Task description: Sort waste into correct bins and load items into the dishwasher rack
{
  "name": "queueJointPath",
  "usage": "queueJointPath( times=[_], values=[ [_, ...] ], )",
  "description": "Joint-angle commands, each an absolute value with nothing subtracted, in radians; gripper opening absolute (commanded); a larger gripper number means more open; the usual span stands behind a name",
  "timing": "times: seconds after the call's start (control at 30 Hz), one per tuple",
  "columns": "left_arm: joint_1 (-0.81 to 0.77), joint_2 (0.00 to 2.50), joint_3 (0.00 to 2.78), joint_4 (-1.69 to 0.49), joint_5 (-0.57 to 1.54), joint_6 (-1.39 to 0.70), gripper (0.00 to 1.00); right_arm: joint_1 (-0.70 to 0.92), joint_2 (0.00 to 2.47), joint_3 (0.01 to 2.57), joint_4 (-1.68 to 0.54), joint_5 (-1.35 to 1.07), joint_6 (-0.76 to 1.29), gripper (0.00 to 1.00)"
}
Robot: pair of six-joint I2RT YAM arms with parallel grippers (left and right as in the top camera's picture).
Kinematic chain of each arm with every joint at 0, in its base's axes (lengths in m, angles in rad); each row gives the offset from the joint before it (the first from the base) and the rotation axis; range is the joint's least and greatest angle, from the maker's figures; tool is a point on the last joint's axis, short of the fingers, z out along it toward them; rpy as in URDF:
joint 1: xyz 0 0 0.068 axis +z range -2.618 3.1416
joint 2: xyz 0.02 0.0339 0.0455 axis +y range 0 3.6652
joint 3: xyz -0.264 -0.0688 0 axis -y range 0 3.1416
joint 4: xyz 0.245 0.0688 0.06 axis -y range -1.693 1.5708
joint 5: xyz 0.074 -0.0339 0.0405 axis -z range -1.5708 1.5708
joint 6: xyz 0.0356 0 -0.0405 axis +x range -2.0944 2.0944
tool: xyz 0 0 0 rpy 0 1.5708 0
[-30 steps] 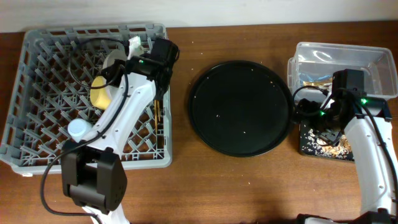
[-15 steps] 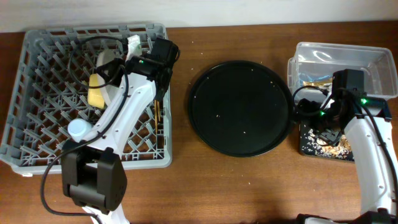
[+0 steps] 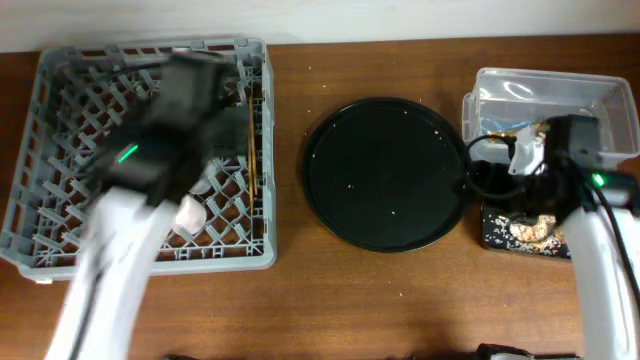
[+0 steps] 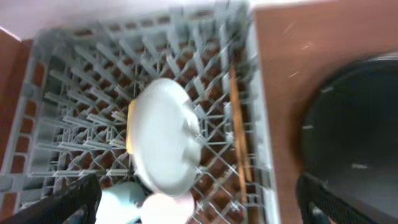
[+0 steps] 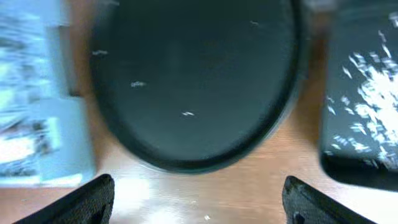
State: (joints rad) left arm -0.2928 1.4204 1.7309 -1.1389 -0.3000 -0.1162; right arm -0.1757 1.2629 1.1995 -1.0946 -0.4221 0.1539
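Although the overhead view smears the left arm into a blur, the left wrist view shows the left hand (image 4: 198, 186) released. Its dark fingers (image 4: 68, 202) are spread to the lower corners of the frame with nothing between them, above the grey dishwasher rack (image 4: 37, 130). Closest, at the lower middle, sit the light blue cup (image 4: 121, 198) and the pale pink cup (image 4: 165, 210), side by side. Above them the round white plate (image 4: 165, 146) stands among the pegs as a tall oval, its long axis roughly top to bottom, with a sliver of the yellow bowl (image 4: 130, 121) at its left rim. The wooden chopsticks (image 4: 239, 130) lie along the same top-to-bottom line, just inside the rack's right wall. A strip of brown tabletop (image 4: 280, 93) separates that wall from the large round black tray (image 4: 354, 137). The right hand (image 5: 199, 183) is likewise released and grasps nothing, just past this tray's right rim. The black rectangular tray (image 5: 348, 149), strewn with pale crumbs (image 5: 379, 87), sits at right. The clear tub (image 3: 600, 95) is at the overhead's upper right.
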Motion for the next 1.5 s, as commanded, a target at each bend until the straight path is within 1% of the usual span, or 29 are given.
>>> queueJointPath(
  times=[0.0, 0.03, 0.07, 0.2, 0.27, 0.4, 0.43, 0.5, 0.53, 0.6, 0.67, 0.77, 0.8, 0.87, 0.93, 0.97, 1.47],
  values=[
    [-0.277, 1.221, 1.745, -1.227, -0.155, -0.118, 0.99, -0.115, 1.024, 1.233, -1.097, -0.547, 0.057, 0.91],
    [-0.277, 1.185, 1.745, -1.257, -0.152, -0.118, 0.99, -0.098, 0.966, 1.233, -1.100, -0.547, 0.060, 0.94],
    [-0.277, 1.152, 1.745, -1.298, -0.153, -0.118, 0.99, -0.080, 0.906, 1.233, -1.106, -0.547, 0.060, 0.99],
    [-0.277, 1.076, 1.745, -1.336, -0.153, -0.118, 0.99, -0.051, 0.696, 1.233, -1.116, -0.546, 0.060, 0.98],
    [-0.277, 1.070, 1.745, -1.371, -0.153, -0.118, 0.99, -0.051, 0.680, 1.233, -1.116, -0.546, 0.059, 0.98],
    [-0.277, 1.072, 1.745, -1.509, -0.153, -0.118, 0.99, -0.033, 0.681, 1.232, -1.114, -0.531, 0.054, 0.98],
    [-0.277, 1.072, 1.745, -1.551, -0.153, -0.118, 0.99, -0.014, 0.666, 1.224, -1.088, -0.373, -0.005, 0.98],
    [-0.277, 1.072, 1.744, -1.600, -0.153, -0.118, 0.99, -0.013, 0.608, 1.147, -0.996, -0.319, -0.124, 0.98],
    [-0.277, 1.072, 1.745, -1.624, -0.153, -0.118, 0.99, -0.014, 0.548, 1.037, -0.889, -0.320, -0.195, 0.98],
    [-0.277, 1.072, 1.745, -1.641, -0.153, -0.118, 0.99, -0.014, 0.405, 0.778, -0.709, -0.313, -0.210, 0.98],
    [-0.277, 1.072, 1.745, -1.641, -0.153, -0.118, 0.99, -0.014, 0.281, 0.588, -0.656, -0.313, -0.209, 0.98],
    [-0.277, 1.072, 1.745, -1.641, -0.153, -0.118, 0.99, -0.014, 0.063, 0.274, -0.447, -0.314, -0.209, 0.98],
    [-0.277, 1.072, 1.745, -1.641, -0.153, -0.118, 0.99, -0.014, 0.014, 0.210, -0.405, -0.318, -0.208, 0.98],
    [-0.277, 1.072, 1.745, -1.641, -0.153, -0.118, 0.99, -0.013, 0.005, 0.091, -0.263, -0.356, -0.202, 0.98],
    [-0.277, 1.072, 1.745, -1.641, -0.153, -0.118, 0.99, -0.013, 0.003, 0.034, -0.113, -0.365, -0.202, 0.99],
    [-0.277, 1.072, 1.745, -1.641, -0.153, -0.118, 0.99, -0.013, 0.003, 0.021, -0.078, -0.364, -0.202, 0.98],
    [-0.277, 1.072, 1.744, -1.641, -0.153, -0.118, 0.99, -0.012, 0.004, 0.006, -0.047, -0.362, -0.202, 0.99]
  ],
)
